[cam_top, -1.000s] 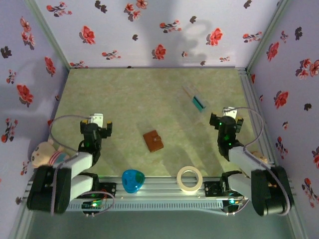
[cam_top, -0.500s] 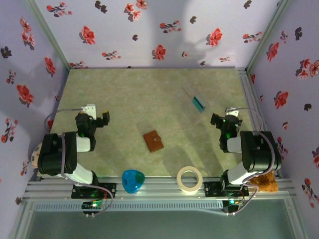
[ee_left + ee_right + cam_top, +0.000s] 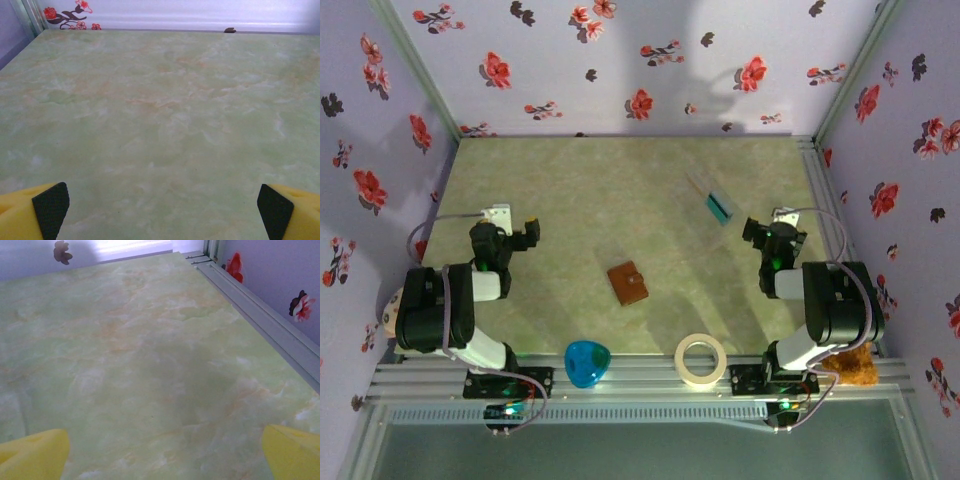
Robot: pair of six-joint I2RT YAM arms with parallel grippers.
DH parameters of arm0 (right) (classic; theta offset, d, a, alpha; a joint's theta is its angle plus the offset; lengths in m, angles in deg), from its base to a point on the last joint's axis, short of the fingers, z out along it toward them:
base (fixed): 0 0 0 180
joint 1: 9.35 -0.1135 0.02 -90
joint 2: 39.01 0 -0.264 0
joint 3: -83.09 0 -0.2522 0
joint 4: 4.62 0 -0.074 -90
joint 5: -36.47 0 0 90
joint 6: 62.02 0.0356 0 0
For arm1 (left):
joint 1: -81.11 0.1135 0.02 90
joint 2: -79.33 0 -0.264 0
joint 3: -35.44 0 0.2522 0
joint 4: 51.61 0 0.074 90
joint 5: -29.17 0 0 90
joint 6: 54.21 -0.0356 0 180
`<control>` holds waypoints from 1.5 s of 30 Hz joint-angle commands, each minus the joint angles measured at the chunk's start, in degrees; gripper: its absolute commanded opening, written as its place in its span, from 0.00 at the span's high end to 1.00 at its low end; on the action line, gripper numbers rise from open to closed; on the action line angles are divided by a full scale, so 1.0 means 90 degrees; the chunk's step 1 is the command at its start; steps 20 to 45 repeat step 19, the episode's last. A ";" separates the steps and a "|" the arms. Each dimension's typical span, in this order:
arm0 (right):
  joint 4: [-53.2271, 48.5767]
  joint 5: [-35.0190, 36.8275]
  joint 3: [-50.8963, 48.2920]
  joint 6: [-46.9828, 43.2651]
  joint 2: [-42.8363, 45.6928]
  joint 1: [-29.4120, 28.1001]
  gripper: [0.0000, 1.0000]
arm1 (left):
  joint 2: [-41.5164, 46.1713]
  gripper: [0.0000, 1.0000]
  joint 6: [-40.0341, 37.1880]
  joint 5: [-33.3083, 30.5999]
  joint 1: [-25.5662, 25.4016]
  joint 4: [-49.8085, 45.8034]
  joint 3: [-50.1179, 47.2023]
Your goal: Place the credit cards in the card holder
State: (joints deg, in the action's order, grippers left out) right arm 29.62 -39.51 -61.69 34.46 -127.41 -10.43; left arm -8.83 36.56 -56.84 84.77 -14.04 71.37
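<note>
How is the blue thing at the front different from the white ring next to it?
The blue thing is bright blue; the ring is pale cream. The blue thing looks heart-shaped with no hole; the ring is round with a big hole in its middle. Both lie by the table's front edge.

Both arms sit folded back on themselves close to their bases. The left arm (image 3: 445,310) is doubled up at the left side, with the left gripper (image 3: 510,228) aimed forward, away from its base, and apparently turned a little inward. The right arm (image 3: 832,310) mirrors it at the right side, and the right gripper (image 3: 775,232) likewise points forward. In the left wrist view the yellow fingers (image 3: 20,220) with black pads (image 3: 50,207) stand wide apart. In the right wrist view the yellow fingers (image 3: 35,455) are spread just as wide.
</note>
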 commanded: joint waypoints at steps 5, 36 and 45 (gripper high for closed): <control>-0.0237 -0.0413 0.0244 -0.0134 0.0027 0.0013 0.01 | 0.0010 0.00 0.0045 0.0055 -0.0006 0.0000 -0.0022; -0.0152 -0.0419 0.0207 -0.0144 0.0033 0.0013 0.01 | 0.0010 0.00 0.0046 0.0060 -0.0006 0.0000 -0.0022; -0.0152 -0.0419 0.0207 -0.0144 0.0033 0.0013 0.01 | 0.0010 0.00 0.0046 0.0060 -0.0006 0.0000 -0.0022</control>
